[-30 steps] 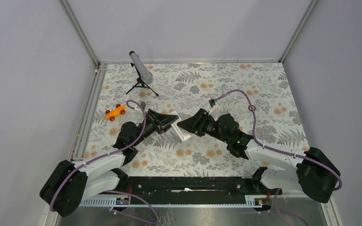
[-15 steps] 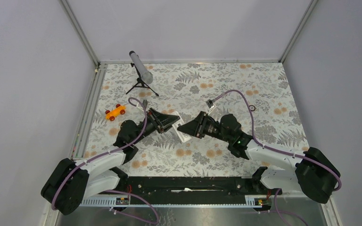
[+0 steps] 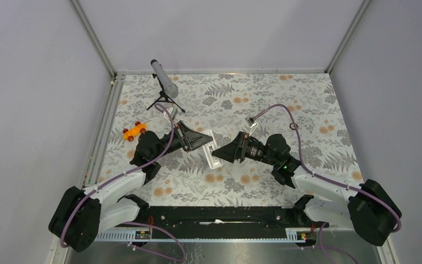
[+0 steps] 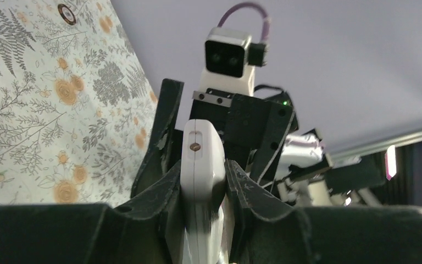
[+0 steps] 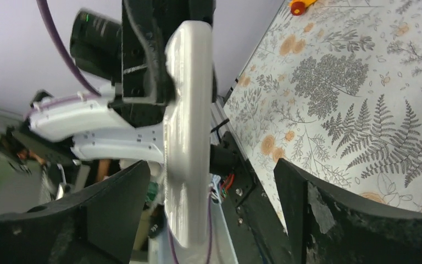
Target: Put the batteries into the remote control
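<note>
The white remote control (image 3: 212,149) is lifted off the table, clamped edge-on between the fingers of my left gripper (image 3: 204,141), which is shut on it. From the left wrist, the remote control (image 4: 200,159) sticks up out of the left gripper (image 4: 203,171). My right gripper (image 3: 220,152) faces it from the right, open. In the right wrist view the remote control (image 5: 189,126) stands between the spread fingers of the right gripper (image 5: 211,165), nearer the left one and touching neither. The batteries are out of view.
An orange toy car (image 3: 134,131) lies left of the left arm. A grey tube on a black tripod (image 3: 165,82) stands at the back left. A thin black ring (image 3: 293,126) lies on the floral table cover (image 3: 307,99) behind the right arm.
The right gripper's jaws narrowed on the remote, then sprang wide open. Both grippers and the remote shifted slightly to the right. The left gripper kept its hold.
</note>
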{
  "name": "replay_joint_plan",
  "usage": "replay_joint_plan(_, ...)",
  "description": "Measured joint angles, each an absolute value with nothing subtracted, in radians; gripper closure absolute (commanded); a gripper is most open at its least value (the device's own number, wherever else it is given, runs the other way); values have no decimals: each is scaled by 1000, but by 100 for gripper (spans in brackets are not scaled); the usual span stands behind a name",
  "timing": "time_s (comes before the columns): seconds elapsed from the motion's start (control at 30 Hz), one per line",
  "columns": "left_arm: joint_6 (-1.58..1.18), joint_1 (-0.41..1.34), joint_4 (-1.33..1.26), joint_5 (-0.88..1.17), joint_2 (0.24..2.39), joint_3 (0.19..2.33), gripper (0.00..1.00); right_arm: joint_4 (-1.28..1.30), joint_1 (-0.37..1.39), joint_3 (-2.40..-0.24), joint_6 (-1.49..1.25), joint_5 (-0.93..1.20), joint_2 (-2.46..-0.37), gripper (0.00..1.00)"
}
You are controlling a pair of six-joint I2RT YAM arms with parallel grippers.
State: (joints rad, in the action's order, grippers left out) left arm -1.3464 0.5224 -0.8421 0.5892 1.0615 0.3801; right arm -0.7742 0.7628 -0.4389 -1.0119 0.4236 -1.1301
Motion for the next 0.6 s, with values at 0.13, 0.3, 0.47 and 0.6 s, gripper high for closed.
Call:
replay_joint_plan(0.13, -1224, 517, -752, 719, 1062, 445, 100, -683, 749, -476, -866, 543, -1076, 8)
replay_joint_plan(0.3, -1144, 518, -716, 831, 1065, 465, 100, -584, 749, -525, -728, 647, -1066, 23)
replay_joint_plan(0.47, -1137, 518, -731, 877, 1087, 465, 100, -557, 748, -563, -688, 712, -1132, 48)
replay_joint_plan(0.6, -1136, 516, -746, 892, 1113, 465, 96, -596, 747, -566, -710, 745, -1180, 57)
